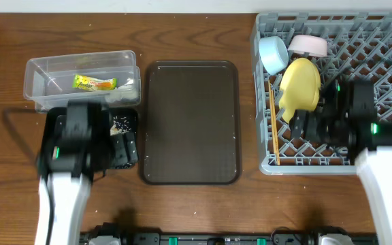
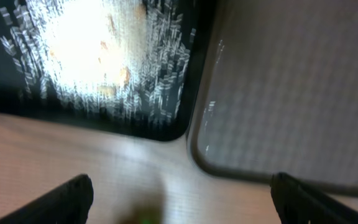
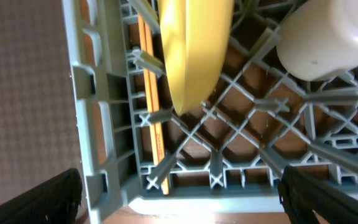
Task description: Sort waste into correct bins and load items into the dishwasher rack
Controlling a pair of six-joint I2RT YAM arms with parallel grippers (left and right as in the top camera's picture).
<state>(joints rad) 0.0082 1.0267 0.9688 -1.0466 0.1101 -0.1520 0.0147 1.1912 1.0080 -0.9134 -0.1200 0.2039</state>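
— Well, overhead: where's the small green-and-yellow printed snack wrapper (image 1: pixel 94 83)?
— In the clear rectangular plastic tub (image 1: pixel 80 67), just beyond the left gripper (image 1: pixel 119 146).
— Left wrist view?
— Its fingers (image 2: pixel 67 199) are spread wide, holding nothing. The shallow black rectangular tray (image 2: pixel 104 121) with loose white rice scraps (image 2: pixel 157 93) lies ahead-left.
— Right wrist view?
— The right gripper (image 3: pixel 179 202) gapes too, empty, over the large grey plastic lattice rack (image 3: pixel 104 124). The round yellow plate (image 3: pixel 194 50) stands on edge ahead, with the wooden chopsticks (image 3: pixel 151 93) left of it.

Yellow plate (image 1: pixel 299 85), grey rack (image 1: pixel 380 47), green-yellow wrapper (image 1: pixel 94 83), brown tray (image 1: pixel 190 122).
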